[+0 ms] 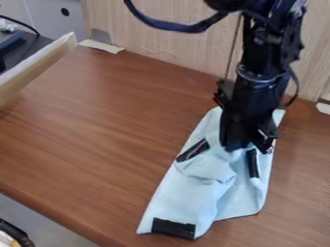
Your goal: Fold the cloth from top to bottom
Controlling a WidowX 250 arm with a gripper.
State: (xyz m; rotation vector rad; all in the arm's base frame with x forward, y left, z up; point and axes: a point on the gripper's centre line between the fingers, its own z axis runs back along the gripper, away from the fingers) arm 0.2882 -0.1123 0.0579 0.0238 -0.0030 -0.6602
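Observation:
The black gripper (218,165) hangs low over the upper middle of the cloth, right of the view's centre. Its two dark fingers stand close together, and a black strip lies on each side of a raised, rumpled part of the cloth. The pale blue cloth (182,198) lies lengthwise from beneath the arm toward the table's front edge, narrow and creased, with a fold running down its lower half. A black patch (172,228) marks its bottom left end. The arm hides part of the cloth's upper end; whether the fingers touch the fabric is unclear.
The brown wooden table (97,135) extends widely to the left of the cloth. A light wooden panel (174,34) stands along the back, and a pale board (32,67) borders the left side. A dark object (16,234) is at the bottom left corner, beyond the front edge.

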